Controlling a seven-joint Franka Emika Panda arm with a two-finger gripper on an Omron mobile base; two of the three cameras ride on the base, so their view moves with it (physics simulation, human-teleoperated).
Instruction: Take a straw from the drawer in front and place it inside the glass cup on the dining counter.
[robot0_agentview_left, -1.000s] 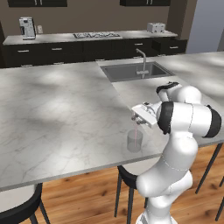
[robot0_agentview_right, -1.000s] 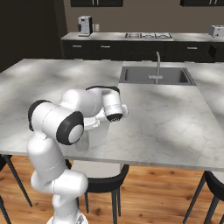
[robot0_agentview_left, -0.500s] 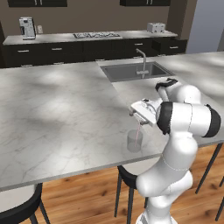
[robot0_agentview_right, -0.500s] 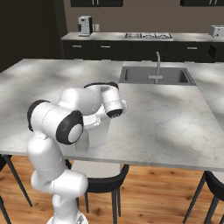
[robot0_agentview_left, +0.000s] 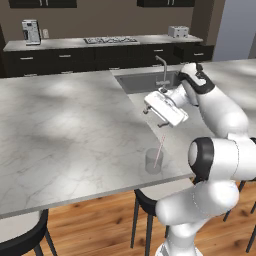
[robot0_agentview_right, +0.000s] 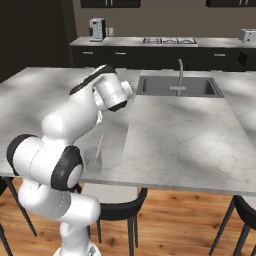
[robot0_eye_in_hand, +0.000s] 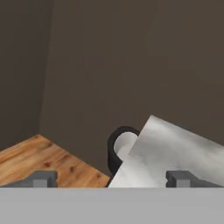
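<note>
The worktop (robot0_agentview_left: 60, 130) is a broad marble slab with a sink (robot0_agentview_left: 145, 80) set in it. The arm bends over its near edge, the hand (robot0_agentview_left: 155, 119) raised above the cup (robot0_agentview_left: 154, 161), fingers (robot0_eye_in_hand: 41, 179) spread wide, holding nothing. The straw (robot0_agentview_left: 159, 150) leans inside the cup. A black stool (robot0_eye_in_hand: 120, 148) stands beside the worktop's corner.

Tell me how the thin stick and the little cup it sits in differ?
The straw is thin, pale pink and opaque; the glass cup is wider, greyish and see-through. The straw leans and rises well above the rim; the glass cup stands upright and short. Both are on the dining counter, near its front edge.
</note>
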